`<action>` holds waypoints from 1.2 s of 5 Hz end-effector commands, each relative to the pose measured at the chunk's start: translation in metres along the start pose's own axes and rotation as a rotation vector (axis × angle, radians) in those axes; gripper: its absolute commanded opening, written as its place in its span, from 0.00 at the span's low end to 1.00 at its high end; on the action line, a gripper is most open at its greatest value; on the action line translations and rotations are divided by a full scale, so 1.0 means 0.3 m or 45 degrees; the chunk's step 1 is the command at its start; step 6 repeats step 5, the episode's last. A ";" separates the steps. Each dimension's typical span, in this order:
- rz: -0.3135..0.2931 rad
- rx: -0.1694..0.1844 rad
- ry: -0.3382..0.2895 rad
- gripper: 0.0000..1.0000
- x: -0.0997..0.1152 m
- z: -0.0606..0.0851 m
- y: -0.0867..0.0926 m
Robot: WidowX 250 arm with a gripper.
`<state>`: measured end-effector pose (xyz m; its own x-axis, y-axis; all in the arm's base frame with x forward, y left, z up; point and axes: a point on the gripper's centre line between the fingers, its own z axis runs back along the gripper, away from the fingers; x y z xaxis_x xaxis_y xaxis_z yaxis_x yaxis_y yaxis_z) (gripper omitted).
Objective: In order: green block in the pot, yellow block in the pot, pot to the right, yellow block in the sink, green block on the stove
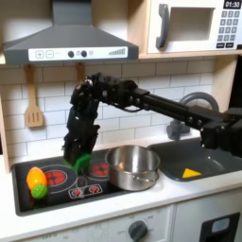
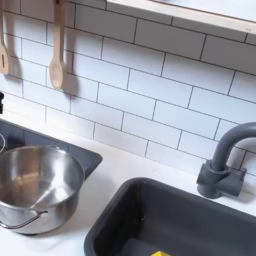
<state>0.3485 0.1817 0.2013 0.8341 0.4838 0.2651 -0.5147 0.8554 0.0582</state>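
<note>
Arm (image 1: pixel 151 99) reaches in from the first exterior view's right, elbow high, wrist dropped near-vertical over the stove (image 1: pixel 61 180) — a posture for setting something down on the cooktop, not for dragging.

Sink (image 1: pixel 194 161) sits at the first exterior view's right; in the second exterior view its basin rim (image 2: pixel 130 205) and faucet (image 2: pixel 225 160) show well. Yellow block (image 1: pixel 191 173) lies on the sink floor, so that step looks done; in the second exterior view only a sliver of it shows at the bottom edge (image 2: pixel 160 253).

Pot (image 1: pixel 132 165) stands at the stove's right end, beside the sink. In the second exterior view the pot (image 2: pixel 35 185) looks empty, which fits both blocks being out.

Gripper (image 1: pixel 77 156) hangs low over the stove between the burner rings, left of the pot. A green bit at the tips reads as the green block (image 1: pixel 83 162) — fingers appear closed narrow on it, though it's small and dim. Whether it touches the cooktop yet, can't tell.

Toy fruit (image 1: pixel 37 180) sits at the stove's left end, well apart from the gripper — no obstacle.

Judgement: last step, near release.
</note>
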 end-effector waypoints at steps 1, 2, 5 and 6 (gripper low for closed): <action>-0.032 -0.018 -0.004 1.00 -0.003 0.013 -0.010; -0.036 -0.022 -0.003 1.00 -0.007 0.015 -0.011; -0.050 -0.024 0.000 1.00 -0.013 0.041 -0.006; -0.050 -0.024 0.000 1.00 -0.013 0.041 -0.006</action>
